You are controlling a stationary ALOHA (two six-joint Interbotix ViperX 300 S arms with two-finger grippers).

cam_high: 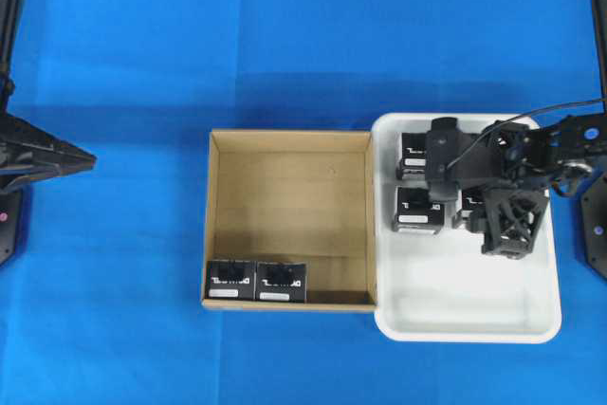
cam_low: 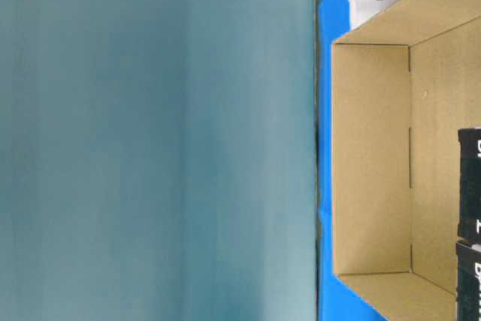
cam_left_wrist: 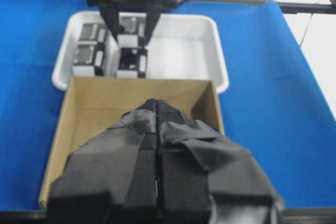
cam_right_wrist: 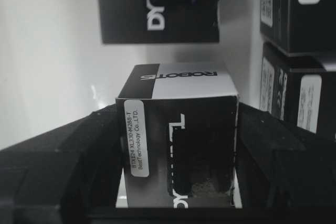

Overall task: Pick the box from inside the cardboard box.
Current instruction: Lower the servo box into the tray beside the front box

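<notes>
The brown cardboard box [cam_high: 289, 154] holds two black boxes [cam_high: 232, 280] [cam_high: 281, 282] side by side against its near wall. My right gripper [cam_high: 469, 198] is over the white tray [cam_high: 474, 315], shut on a black box [cam_right_wrist: 178, 85] with a white label. Both fingers [cam_right_wrist: 79, 150] press its sides in the right wrist view. In the left wrist view the right fingers [cam_left_wrist: 111, 24] straddle that box [cam_left_wrist: 131, 31] inside the tray. My left gripper [cam_left_wrist: 156, 103] is shut and empty, well left of the carton [cam_left_wrist: 89, 103], at the table's left edge [cam_high: 85, 156].
More black boxes lie in the tray: one at the far left corner [cam_high: 414, 151], one in front of the gripper [cam_high: 418, 208], two stacked-looking ones to the right [cam_right_wrist: 294, 19] in the right wrist view. The tray's near half [cam_high: 455, 282] shows bare white. Blue cloth [cam_high: 114, 282] surrounds both containers.
</notes>
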